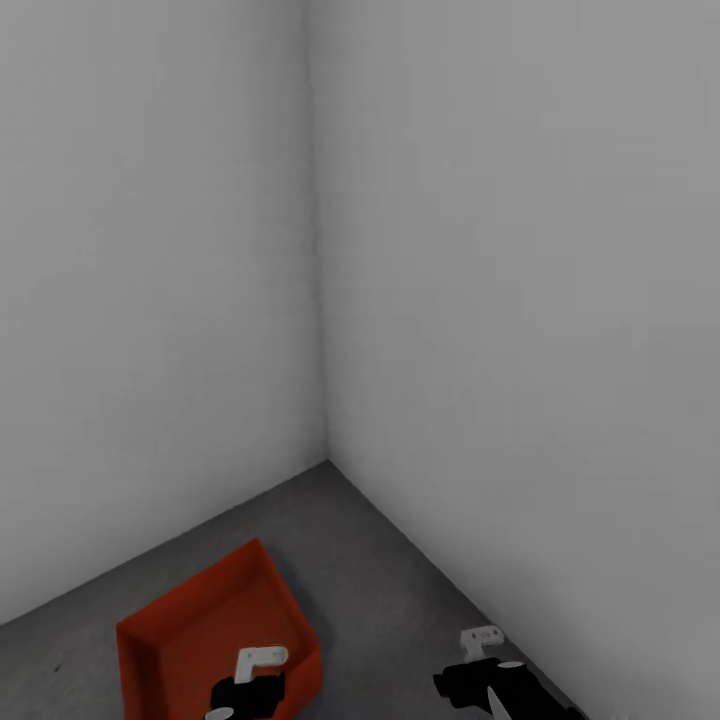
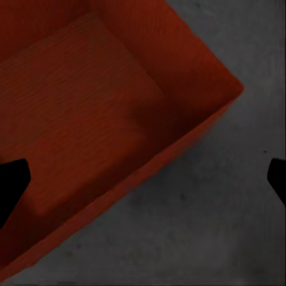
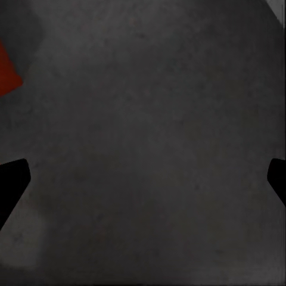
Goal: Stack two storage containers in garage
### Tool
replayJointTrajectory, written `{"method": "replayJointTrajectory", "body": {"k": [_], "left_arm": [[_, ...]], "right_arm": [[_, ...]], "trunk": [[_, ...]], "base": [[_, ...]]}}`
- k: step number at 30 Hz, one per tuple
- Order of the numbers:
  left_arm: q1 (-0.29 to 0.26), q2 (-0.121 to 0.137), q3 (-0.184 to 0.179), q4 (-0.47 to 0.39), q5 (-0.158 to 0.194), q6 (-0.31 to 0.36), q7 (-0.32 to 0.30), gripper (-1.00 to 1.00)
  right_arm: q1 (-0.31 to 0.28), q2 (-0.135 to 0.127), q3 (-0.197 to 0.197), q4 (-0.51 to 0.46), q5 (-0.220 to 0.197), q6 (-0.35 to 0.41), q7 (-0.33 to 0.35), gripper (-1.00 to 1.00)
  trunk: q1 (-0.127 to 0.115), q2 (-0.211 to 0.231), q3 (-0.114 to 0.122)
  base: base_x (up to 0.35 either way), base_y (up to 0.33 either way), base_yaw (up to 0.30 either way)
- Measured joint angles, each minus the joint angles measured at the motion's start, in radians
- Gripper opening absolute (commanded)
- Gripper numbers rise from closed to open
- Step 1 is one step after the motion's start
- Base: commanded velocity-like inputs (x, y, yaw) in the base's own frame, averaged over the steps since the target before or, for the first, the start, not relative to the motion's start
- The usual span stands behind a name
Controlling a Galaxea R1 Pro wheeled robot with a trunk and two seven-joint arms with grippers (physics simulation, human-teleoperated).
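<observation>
One red-orange storage container (image 1: 200, 630) rests open side up on the grey concrete floor (image 1: 385, 575) of the garage, near the corner of two white walls. My left gripper (image 2: 143, 179) hangs open above the container's near wall (image 2: 179, 149), one finger over the bin's inside and the other over the floor. In the head view the left gripper (image 1: 245, 692) shows over the container's near right part. To the right, my right gripper (image 1: 490, 690) is open over bare concrete (image 3: 149, 131), and a corner of the container (image 3: 7, 68) shows at the edge. A second container is out of view.
Two plain white walls (image 1: 150, 300) meet in a corner (image 1: 326, 455) just beyond the container. The right-hand wall (image 1: 540, 350) runs close beside my right arm. Open concrete lies between the container and that wall.
</observation>
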Motion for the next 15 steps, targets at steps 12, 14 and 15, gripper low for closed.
{"method": "replayJointTrajectory", "body": {"k": [12,14,15], "left_arm": [[0.014,-0.002,0.0,0.002,-0.001,-0.001,-0.003,1.0],[0.025,-0.001,0.0,0.002,0.0,-0.002,-0.004,1.0],[0.029,-0.001,0.0,0.002,0.0,-0.003,-0.004,1.0]], "right_arm": [[0.0,0.0,0.004,0.0,0.0,0.001,-0.001,1.0],[0.0,0.0,0.005,0.0,0.0,0.0,-0.001,1.0],[0.0,0.0,0.005,0.0,0.0,0.0,-0.001,1.0]], "trunk": [[0.0,0.0,0.0],[-0.004,0.007,0.003],[-0.008,0.014,0.006]], "base": [[-0.047,0.0,-0.279],[-0.026,0.0,-0.252],[-0.019,0.0,-0.249]]}}
